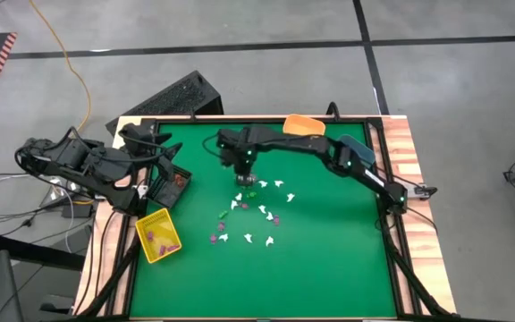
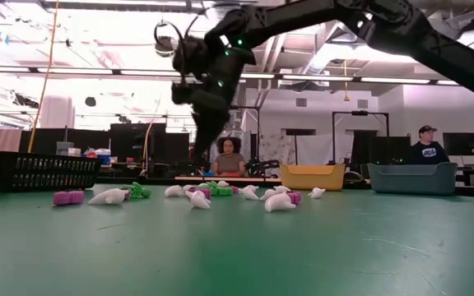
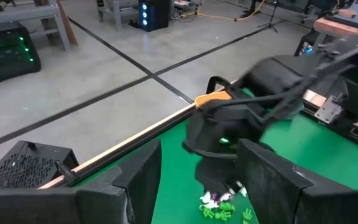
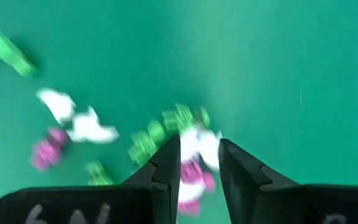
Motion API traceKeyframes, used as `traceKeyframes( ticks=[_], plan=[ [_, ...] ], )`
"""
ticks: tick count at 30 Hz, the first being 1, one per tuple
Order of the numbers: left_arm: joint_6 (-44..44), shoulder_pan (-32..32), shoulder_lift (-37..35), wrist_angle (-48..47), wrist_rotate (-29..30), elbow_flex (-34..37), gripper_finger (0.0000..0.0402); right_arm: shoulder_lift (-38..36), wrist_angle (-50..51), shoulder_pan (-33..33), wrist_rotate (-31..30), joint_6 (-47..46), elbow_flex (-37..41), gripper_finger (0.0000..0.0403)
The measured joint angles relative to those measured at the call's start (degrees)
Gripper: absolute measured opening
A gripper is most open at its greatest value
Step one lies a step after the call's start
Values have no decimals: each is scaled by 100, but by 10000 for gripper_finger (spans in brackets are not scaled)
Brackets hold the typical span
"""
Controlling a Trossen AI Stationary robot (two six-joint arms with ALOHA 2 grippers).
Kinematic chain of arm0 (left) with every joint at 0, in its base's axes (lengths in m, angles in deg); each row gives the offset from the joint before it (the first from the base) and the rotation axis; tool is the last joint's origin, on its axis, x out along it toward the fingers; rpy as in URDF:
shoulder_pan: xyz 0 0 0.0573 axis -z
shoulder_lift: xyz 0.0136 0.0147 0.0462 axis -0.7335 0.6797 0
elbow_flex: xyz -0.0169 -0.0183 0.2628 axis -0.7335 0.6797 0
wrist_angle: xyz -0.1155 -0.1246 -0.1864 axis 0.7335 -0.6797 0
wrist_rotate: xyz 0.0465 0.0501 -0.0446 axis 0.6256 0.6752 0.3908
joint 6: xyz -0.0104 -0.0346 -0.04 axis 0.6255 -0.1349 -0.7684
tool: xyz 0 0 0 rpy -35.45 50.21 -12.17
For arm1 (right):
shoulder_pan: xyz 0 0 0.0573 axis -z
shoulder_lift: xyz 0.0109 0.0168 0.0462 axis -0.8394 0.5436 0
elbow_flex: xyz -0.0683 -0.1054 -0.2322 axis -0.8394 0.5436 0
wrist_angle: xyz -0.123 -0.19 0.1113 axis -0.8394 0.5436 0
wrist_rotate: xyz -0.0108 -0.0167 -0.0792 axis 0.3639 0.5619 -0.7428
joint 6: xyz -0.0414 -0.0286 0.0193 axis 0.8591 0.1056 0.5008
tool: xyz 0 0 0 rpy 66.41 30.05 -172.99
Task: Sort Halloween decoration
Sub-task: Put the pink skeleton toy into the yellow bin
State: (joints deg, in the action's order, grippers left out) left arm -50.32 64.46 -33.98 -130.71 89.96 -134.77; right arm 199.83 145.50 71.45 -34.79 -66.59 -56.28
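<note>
The Halloween decoration is a scatter of tiny white, purple and green trinkets [image 1: 259, 213] lying on the green table mat, seen in a row in the low view [image 2: 204, 194]. My right gripper [image 1: 242, 176] hangs over the far left end of the scatter, pointing steeply down, fingers open a little, clear of the mat [image 2: 200, 156]. Through the gap between its fingers [image 4: 199, 155] I see a white and a purple trinket on the mat below; nothing shows as held. My left gripper [image 3: 197, 171] waits open and raised at the table's far left corner [image 1: 146, 148].
A black bin [image 1: 170, 183] with reddish pieces and a yellow bin [image 1: 157, 235] with purple pieces stand at the left edge. An orange bin [image 1: 304, 125] and a blue bin [image 1: 351, 148] stand at the far edge. People sit beyond the table [image 2: 230, 156].
</note>
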Motion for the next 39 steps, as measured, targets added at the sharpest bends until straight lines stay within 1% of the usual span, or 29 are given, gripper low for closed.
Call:
traceKeyframes(
  ticks=[5, 8, 13, 18, 22, 27, 29, 34, 39],
  plan=[
    [0, 0, 0, -66, -83, 0, 199, 1, 714, 267, -7, -20, 3, 107],
    [0, 0, 0, -178, -83, 0, 199, 4, 947, 347, -1, 107, 3, 107],
    [51, 0, 0, -220, -78, 0, 199, 35, 633, 374, -11, 327, 3, 107],
    [170, 0, 1, -218, -77, 0, 199, 181, 241, 185, -91, 381, 71, 107],
    [234, 0, -2, -221, -75, 0, 199, 400, 476, -13, -114, 529, 116, 107],
    [236, 0, -2, -339, -76, 0, 199, 430, 669, -171, -589, 768, 110, 107],
    [238, 0, -2, -335, -71, -2, 199, 419, 695, -200, -689, 782, 110, 107],
    [238, 0, -2, -357, -72, -2, 199, 366, 849, -77, -761, 796, 110, 107],
    [238, 0, -2, -463, -72, -2, 199, 366, 696, 66, -727, 852, 112, 107]
  ],
)
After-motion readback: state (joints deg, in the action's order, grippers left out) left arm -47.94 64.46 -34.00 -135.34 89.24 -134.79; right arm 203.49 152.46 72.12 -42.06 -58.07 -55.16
